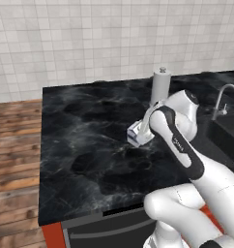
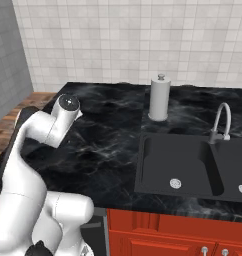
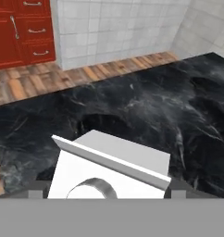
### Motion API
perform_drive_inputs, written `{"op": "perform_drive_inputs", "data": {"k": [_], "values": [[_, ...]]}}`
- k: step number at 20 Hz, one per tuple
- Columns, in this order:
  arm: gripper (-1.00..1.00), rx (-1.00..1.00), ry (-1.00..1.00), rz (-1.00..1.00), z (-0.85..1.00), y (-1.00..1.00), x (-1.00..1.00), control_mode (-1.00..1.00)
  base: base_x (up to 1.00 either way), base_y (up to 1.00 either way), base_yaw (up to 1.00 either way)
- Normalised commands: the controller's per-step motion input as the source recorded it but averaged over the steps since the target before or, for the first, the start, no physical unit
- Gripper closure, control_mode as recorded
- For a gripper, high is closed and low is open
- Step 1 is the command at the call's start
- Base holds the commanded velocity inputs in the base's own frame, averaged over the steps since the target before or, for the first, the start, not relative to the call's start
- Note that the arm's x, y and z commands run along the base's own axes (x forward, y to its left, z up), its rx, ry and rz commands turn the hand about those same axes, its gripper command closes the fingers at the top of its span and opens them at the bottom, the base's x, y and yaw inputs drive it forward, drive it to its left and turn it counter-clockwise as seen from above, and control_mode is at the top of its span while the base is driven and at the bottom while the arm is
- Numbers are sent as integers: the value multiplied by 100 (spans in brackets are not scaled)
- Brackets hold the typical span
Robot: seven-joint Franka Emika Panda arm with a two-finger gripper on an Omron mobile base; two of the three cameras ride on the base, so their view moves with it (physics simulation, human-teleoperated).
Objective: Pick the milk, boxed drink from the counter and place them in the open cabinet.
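Observation:
The milk [image 1: 137,134], a small white gable-top carton with blue markings, is held in my gripper above the black marble counter [image 1: 80,145] just left of my forearm. In the hand view the milk [image 3: 114,166] is very close, its top ridge running across the lower picture. My gripper [image 3: 107,194] is closed on the milk, and its fingertips [image 3: 35,194] sit low on either side of the carton, so it is gripped. In the left base view my wrist covers most of the gripper [image 1: 144,130]. The boxed drink and the open cabinet are out of view.
A white paper-towel roll [image 2: 159,98] stands at the back of the counter [image 2: 108,145]. To its right lie a black sink [image 2: 178,165] and a curved silver faucet [image 2: 220,122]. Beyond the counter's left edge are wooden floor [image 1: 15,140] and red base cabinets [image 3: 21,32].

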Motion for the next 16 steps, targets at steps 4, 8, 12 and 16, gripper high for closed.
{"op": "perform_drive_inputs", "data": {"k": [4, 8, 12, 16], "values": [[100, 9, -16, 0, 100, -29, -76, -100, 0, 0, 0], [100, 14, -2, 0, 100, -41, -67, -100, 0, 0, 0], [100, 9, -5, 0, 49, -25, -33, -100, 0, 0, 0], [100, 0, 0, 0, 0, 0, -3, 100, -24, -1, 0]]}}
